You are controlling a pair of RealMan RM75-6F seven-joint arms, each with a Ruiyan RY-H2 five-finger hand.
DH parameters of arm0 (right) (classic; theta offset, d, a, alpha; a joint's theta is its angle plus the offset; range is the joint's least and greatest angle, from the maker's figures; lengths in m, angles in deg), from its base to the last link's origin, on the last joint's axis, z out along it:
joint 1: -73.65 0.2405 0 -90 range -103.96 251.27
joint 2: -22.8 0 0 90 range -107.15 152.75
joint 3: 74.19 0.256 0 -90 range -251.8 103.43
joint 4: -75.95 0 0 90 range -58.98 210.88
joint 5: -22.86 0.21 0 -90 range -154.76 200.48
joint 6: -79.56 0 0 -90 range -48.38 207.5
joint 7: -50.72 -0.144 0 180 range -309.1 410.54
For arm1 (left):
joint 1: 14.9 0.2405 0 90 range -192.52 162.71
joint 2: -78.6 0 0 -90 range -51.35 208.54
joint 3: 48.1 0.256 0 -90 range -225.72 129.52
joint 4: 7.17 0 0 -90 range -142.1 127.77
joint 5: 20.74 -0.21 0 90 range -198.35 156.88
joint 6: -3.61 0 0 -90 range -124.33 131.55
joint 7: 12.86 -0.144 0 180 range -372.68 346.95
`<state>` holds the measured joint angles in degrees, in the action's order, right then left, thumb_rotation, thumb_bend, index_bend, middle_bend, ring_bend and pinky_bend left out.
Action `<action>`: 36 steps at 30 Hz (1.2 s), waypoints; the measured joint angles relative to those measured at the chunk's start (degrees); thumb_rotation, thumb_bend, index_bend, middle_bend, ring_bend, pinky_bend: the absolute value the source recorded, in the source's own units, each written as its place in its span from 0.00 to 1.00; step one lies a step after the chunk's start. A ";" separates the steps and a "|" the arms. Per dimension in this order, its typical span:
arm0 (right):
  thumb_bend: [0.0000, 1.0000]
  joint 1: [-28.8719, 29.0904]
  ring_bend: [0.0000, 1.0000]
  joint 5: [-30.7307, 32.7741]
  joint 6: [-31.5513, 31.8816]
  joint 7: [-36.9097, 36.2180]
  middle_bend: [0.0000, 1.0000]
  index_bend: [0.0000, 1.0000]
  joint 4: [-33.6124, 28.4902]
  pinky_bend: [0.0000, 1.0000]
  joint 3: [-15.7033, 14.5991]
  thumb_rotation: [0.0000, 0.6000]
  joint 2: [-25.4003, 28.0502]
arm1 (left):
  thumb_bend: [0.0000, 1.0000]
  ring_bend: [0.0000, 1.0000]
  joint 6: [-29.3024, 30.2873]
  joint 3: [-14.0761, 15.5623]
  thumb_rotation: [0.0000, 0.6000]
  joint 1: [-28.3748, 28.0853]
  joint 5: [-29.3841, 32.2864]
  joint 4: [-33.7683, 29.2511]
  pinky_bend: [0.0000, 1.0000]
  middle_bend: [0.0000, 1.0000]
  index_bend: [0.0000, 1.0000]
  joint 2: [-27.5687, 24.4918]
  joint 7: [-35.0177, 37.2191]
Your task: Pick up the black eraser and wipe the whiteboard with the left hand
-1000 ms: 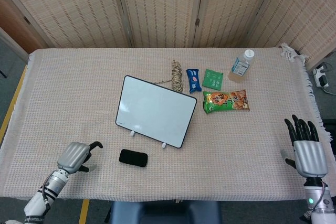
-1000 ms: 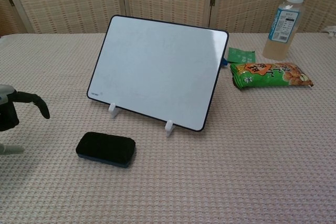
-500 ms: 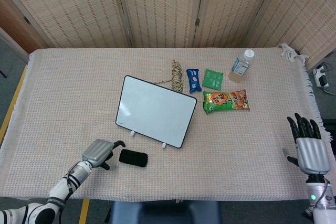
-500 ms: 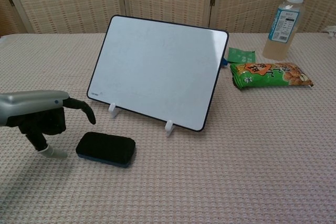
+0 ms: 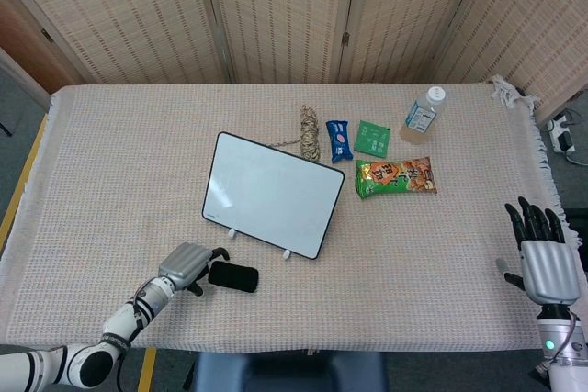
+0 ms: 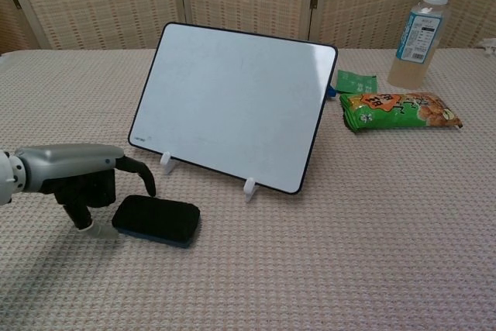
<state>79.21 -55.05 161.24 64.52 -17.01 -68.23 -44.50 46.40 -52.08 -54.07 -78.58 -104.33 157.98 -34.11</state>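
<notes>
The black eraser [image 5: 233, 276] [image 6: 156, 220] lies flat on the cloth in front of the whiteboard [image 5: 273, 194] [image 6: 232, 105], which stands tilted on two white feet. My left hand [image 5: 186, 265] [image 6: 81, 176] hovers at the eraser's left end, palm down, fingers curved over its edge and thumb down beside it; it holds nothing. My right hand [image 5: 540, 258] hovers at the table's right edge, fingers spread and empty; the chest view does not show it.
Behind the board lie a coil of rope [image 5: 310, 132], a blue packet [image 5: 339, 140] and a green sachet [image 5: 372, 138] [image 6: 356, 81]. A green snack bag [image 5: 396, 177] [image 6: 399, 110] and a plastic bottle [image 5: 422, 115] [image 6: 418, 39] stand at the right.
My left hand has slid right across the cloth, from well left of the eraser to right against its left end. The right hand has drifted slightly right. The eraser has not moved.
</notes>
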 measured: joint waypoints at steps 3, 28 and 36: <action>0.31 -0.01 0.00 0.10 0.03 -0.10 0.00 0.00 0.02 0.00 0.01 1.00 0.06 | 0.37 0.95 0.43 0.17 1.00 -0.28 0.04 0.67 1.00 1.00 0.41 0.89 0.51; 0.31 0.58 0.00 2.32 -1.36 0.29 0.00 0.00 0.13 0.00 0.43 1.00 -0.04 | 0.52 0.96 26.44 -6.00 1.00 4.29 -17.81 13.66 1.00 1.00 0.61 12.21 12.46; 0.31 0.80 0.00 3.77 -2.07 -0.76 0.00 0.00 0.01 0.00 1.07 1.00 0.66 | 0.52 0.96 28.16 -10.88 1.00 -0.07 -19.79 27.83 1.00 1.00 0.60 22.88 15.15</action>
<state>80.01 -51.28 159.17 63.76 -17.00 -67.16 -43.85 74.57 -62.96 -54.14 -98.37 -76.50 180.86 -18.96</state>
